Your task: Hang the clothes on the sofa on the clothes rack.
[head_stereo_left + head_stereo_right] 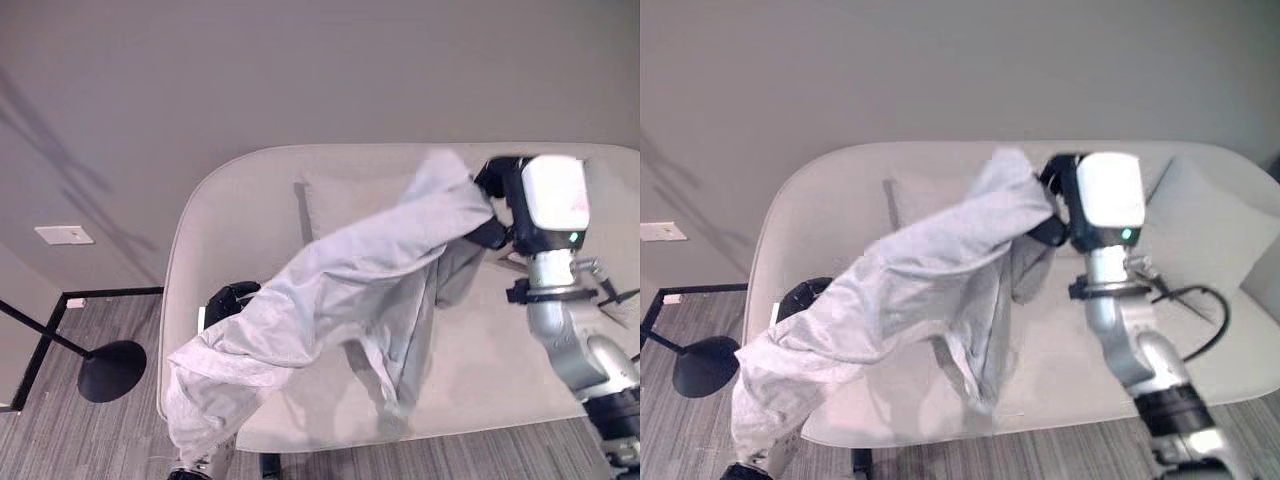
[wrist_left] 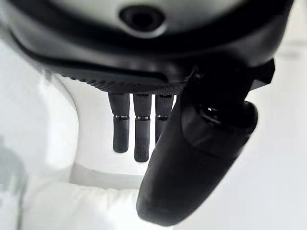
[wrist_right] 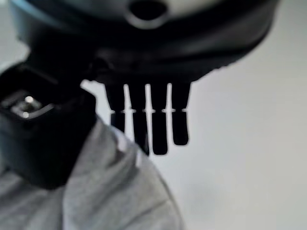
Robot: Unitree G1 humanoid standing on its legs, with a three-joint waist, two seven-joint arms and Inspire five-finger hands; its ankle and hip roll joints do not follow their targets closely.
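Garment (image 1: 350, 290) hangs lifted off the sofa (image 1: 500, 360); our right hand (image 3: 57, 139) pinches it, left hand (image 2: 192, 158) state unclear. Next, carry to rack.

Light grey plain garment (image 1: 340, 290) is hanging over a beige-cream sofa (image 1: 500, 370). Dark hands, right hand (image 1: 492, 180) showing black. Wall (image 1: 250, 70) is looking flat grey-taupe; floor (image 1: 100, 440) is showing grey-brown striping; lamp base (image 1: 112, 370) black.

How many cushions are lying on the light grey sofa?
2: one pale grey cushion against the backrest behind the light grey garment, one at the light grey sofa's right end. Others may be hidden.
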